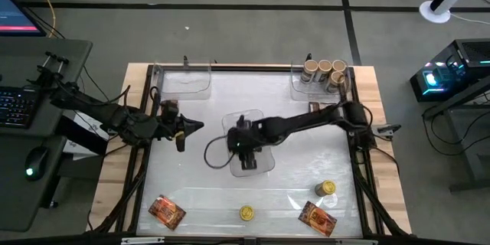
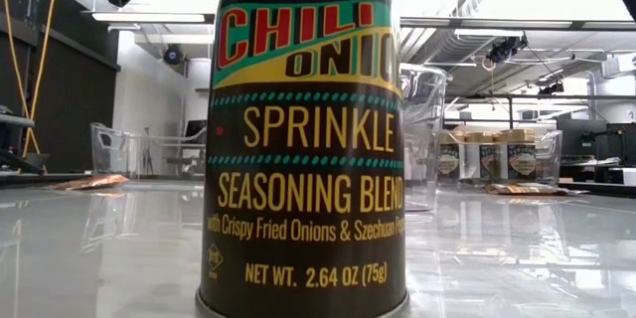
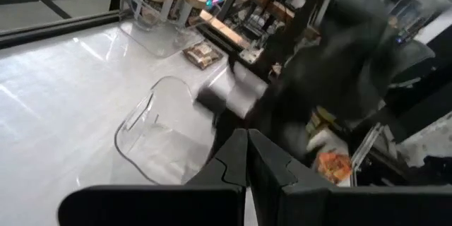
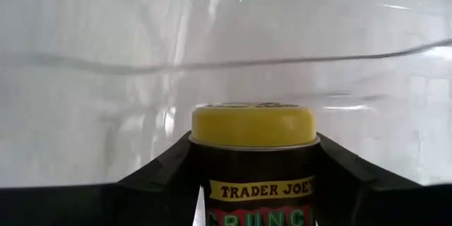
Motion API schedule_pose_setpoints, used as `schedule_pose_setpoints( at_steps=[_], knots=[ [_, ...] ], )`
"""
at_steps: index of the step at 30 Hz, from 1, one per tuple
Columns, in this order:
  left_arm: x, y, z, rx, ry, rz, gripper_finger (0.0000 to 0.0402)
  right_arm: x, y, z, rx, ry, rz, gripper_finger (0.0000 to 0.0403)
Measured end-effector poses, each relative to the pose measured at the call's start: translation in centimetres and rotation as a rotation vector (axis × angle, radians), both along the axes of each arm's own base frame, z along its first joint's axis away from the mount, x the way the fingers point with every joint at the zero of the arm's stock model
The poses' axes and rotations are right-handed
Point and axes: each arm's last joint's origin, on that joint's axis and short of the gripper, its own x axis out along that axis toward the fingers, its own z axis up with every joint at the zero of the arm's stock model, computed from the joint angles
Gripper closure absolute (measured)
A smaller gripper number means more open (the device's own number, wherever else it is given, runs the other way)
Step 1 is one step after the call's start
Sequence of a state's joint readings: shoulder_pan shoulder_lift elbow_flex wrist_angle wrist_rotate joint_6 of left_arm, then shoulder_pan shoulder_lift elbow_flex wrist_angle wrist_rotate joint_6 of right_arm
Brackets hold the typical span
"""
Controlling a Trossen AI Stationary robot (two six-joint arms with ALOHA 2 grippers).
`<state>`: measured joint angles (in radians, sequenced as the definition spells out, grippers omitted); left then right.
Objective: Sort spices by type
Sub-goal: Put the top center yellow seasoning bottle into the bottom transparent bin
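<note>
My right gripper (image 1: 245,151) reaches over the clear tray (image 1: 264,164) at the table's middle, shut on a yellow-lidded spice jar (image 4: 253,126). My left gripper (image 1: 193,126) hovers shut and holding nothing to the left of that tray. A second yellow-lidded jar (image 1: 246,213) stands on its base at the near edge and fills the low view (image 2: 303,139). A third one (image 1: 326,189) sits near right. Orange-red packets lie flat near left (image 1: 166,210) and near right (image 1: 316,217). Beige-lidded jars (image 1: 324,71) stand in the far right tray. My right gripper pinches the jar between its two fingers (image 4: 152,173), on opposite sides of the dark body just below the yellow lid (image 4: 201,157). The fingers slant down from the table's right side and run along the jar, lid end away from the wrist. Whether the jar rests on the tray is hidden.
An empty clear tray (image 1: 184,83) stands at the far left. A wooden frame (image 1: 367,84) borders the white table top. Bare table lies between the middle tray and the near row of spices.
</note>
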<state>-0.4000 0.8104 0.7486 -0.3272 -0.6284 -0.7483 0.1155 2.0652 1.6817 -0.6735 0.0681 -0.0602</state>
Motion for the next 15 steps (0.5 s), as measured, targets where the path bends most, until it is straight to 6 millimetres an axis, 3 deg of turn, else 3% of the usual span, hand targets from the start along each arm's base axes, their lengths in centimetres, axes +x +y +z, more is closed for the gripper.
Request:
schedule_pose_setpoints(
  at_steps=[5, 8, 15],
  knots=[
    [-0.1, -0.1, -0.2, -0.012, 0.022, -0.035, 0.0402, -1.8, -2.6, 2.8, 0.044, -0.135, -0.184, 0.0204],
    [-0.2, -0.1, -0.2, -0.018, 0.027, -0.052, 0.0402, -3.8, -4.1, 3.7, 0.121, -0.312, -0.331, 0.0204],
    [-0.4, 0.0, -0.1, -0.023, 0.025, -0.06, 0.0402, -8.6, -4.3, 1.7, 0.357, -0.99, -0.629, 0.0204]
  ],
)
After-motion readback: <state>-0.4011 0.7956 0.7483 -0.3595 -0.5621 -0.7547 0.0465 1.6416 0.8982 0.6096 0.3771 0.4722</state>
